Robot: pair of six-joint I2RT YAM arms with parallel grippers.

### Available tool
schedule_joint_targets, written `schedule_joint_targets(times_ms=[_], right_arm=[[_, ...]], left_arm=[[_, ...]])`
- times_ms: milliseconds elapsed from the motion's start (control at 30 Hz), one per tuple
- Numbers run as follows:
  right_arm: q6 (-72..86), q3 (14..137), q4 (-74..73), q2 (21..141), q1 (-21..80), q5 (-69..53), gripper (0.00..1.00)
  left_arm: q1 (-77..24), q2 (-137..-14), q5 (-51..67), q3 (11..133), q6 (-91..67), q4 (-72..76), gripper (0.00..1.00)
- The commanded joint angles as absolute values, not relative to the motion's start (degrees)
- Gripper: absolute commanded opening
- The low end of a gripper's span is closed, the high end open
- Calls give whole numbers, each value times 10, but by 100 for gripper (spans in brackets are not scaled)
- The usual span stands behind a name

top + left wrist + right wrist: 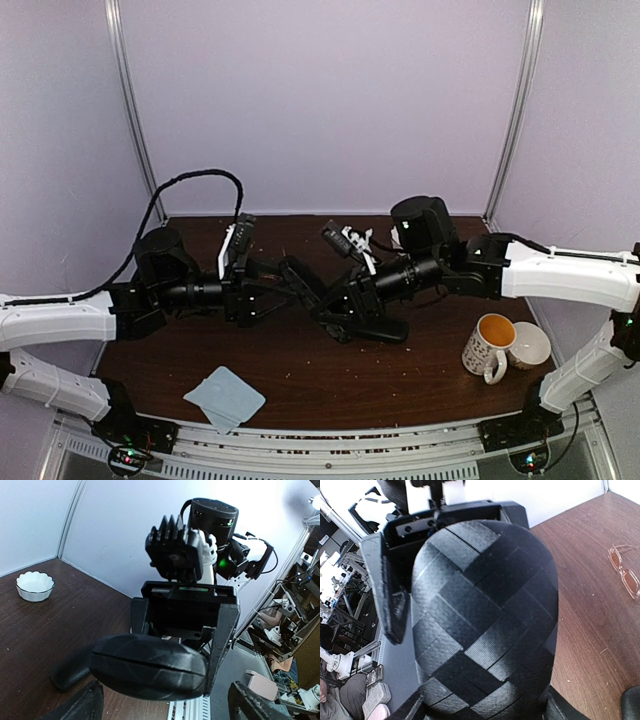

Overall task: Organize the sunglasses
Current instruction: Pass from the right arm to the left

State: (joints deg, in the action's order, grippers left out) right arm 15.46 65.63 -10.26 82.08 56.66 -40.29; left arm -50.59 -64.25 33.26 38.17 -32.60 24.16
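A closed black glasses case hangs above the table's middle between both grippers. It shows end-on in the left wrist view and fills the right wrist view with a woven top. My right gripper is shut on it, and its fingers touch the case's sides. My left gripper is open round the other end, and its fingers stand clear of the case. The reddish-copper sunglasses lie on the table. The dark-framed pair is out of view.
A second black oblong object lies on the table under the grippers. A light-blue cloth lies at the front left. A mug and a white scalloped bowl stand at the right; another bowl, at the back, shows in the left wrist view.
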Motion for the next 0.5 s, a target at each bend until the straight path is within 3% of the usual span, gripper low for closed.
schedule_joint_targets(times_ms=[0,200,467], right_arm=[[159,672,-58,796,574,-420,23],[160,673,-50,794,576,-420,23],[158,671,-48,796,578,-416,23]], left_arm=[[-508,-655,346,403,-346,305,89],[-508,-668,363,402,-360,336,81],[-508,-674,375,403,-367,350,82]])
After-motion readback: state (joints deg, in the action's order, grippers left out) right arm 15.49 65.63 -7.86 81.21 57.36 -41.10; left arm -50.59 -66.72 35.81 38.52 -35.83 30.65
